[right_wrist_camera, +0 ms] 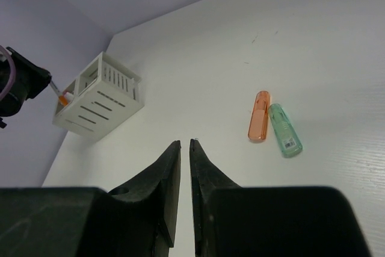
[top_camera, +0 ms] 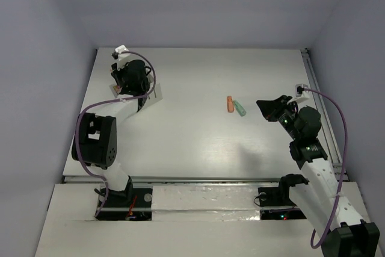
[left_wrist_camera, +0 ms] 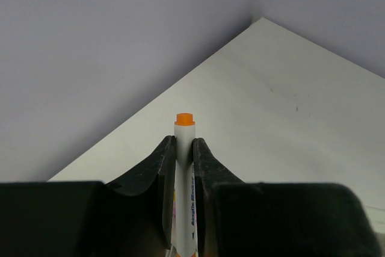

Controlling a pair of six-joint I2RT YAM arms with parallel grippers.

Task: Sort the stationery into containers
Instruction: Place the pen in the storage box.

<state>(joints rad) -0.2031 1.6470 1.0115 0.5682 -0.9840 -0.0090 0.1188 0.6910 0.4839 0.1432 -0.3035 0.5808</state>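
My left gripper (left_wrist_camera: 183,144) is shut on a thin white pen with an orange end (left_wrist_camera: 184,126), which sticks out past the fingertips. In the right wrist view that gripper (right_wrist_camera: 23,82) holds the pen slanted over the left side of the white slotted organiser box (right_wrist_camera: 99,97), with an orange tip (right_wrist_camera: 64,97) at the box's rim. In the top view the left gripper (top_camera: 135,87) covers most of the box (top_camera: 156,95). A stubby orange marker (top_camera: 230,104) and a mint-green one (top_camera: 240,109) lie side by side on the table. My right gripper (right_wrist_camera: 185,144) is shut and empty, hovering to their right (top_camera: 269,108).
The two markers also show in the right wrist view, the orange one (right_wrist_camera: 259,116) touching the mint-green one (right_wrist_camera: 285,129). Lilac walls close in the table on three sides. A metal rail (top_camera: 316,97) runs along the right edge.
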